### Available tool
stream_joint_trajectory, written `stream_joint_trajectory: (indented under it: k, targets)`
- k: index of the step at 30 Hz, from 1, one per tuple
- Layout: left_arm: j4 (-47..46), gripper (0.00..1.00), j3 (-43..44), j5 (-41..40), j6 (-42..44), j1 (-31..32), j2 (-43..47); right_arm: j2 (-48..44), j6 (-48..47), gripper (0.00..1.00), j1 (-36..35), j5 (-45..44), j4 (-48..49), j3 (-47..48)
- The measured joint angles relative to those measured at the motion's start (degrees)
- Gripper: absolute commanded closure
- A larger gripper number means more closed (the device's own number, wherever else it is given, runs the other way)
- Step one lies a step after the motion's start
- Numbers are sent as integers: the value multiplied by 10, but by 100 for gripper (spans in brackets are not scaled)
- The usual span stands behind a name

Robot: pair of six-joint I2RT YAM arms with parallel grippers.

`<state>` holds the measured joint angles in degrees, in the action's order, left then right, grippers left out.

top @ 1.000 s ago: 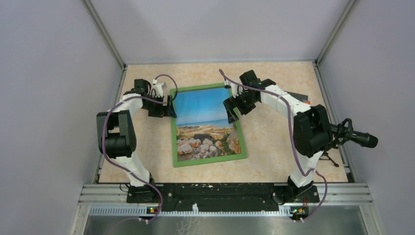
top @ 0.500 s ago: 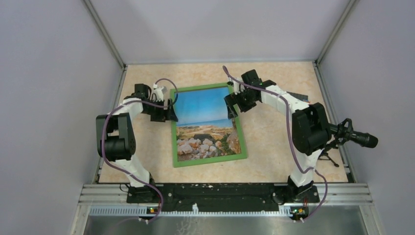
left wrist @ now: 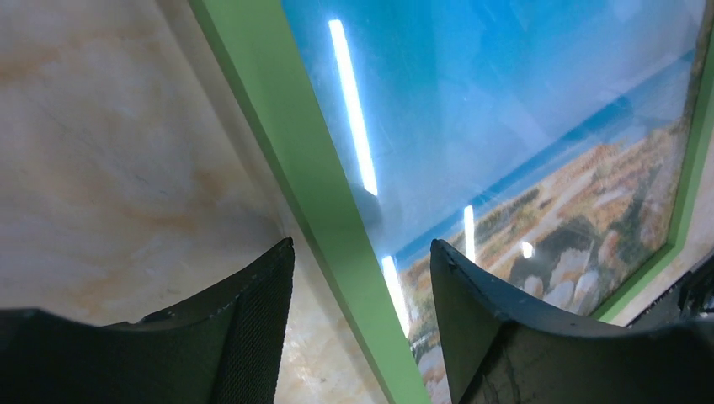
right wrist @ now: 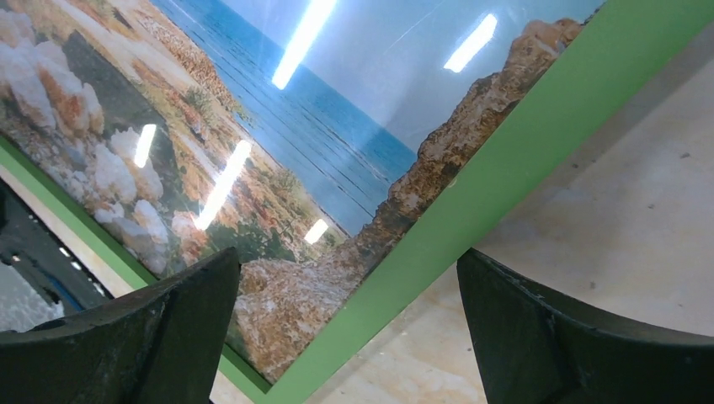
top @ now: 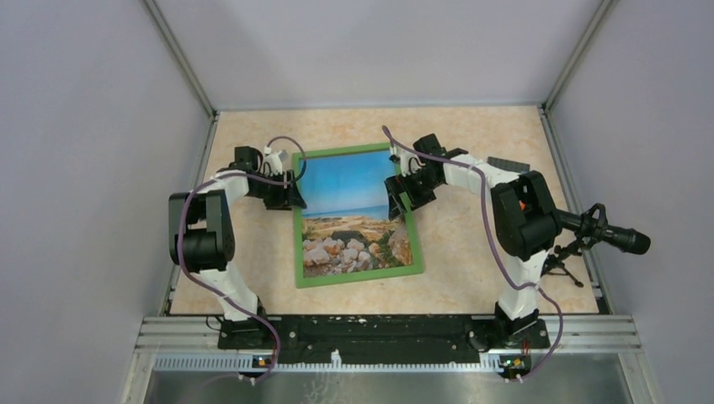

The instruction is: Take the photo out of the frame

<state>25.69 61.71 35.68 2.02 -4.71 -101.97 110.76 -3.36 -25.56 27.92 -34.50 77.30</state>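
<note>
The frame (top: 358,276), green-bordered, lies face up on the beige table with the photo (top: 349,189) of the coast inside it behind glass. My left gripper (top: 291,194) is open and straddles the frame's left border near its middle. In the left wrist view the left gripper (left wrist: 362,244) has one finger over the table and one over the photo (left wrist: 522,109), with the green border (left wrist: 320,194) between them. My right gripper (top: 402,195) is open and straddles the right border. In the right wrist view the right gripper (right wrist: 349,254) spans the green border (right wrist: 505,160) beside the photo (right wrist: 253,151).
A black camera on a small tripod (top: 602,234) stands at the table's right edge. A dark flat object (top: 505,162) lies behind the right arm. Grey walls close in the left, right and far sides. A metal rail (top: 387,330) runs along the near edge.
Both grippers have come down a little onto the frame's side borders. The right arm's elbow has dropped and folded in. The frame has not moved.
</note>
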Motion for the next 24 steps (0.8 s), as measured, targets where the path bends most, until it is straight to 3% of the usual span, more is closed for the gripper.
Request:
stream_joint_trajectory:
  k: [4,12,18,24]
  targets:
    - [3,37,44,-8,1,0,-40,7,15,2,-6,23,10,0]
    - [12,22,97,-19,46,-2,-47,25,42,1,-16,38,7,26]
    - [43,18,52,0,198,32,117,-17,78,1,-16,19,12,32]
    - [84,17,-91,2,377,180,316,-102,120,1,-16,-49,21,35]
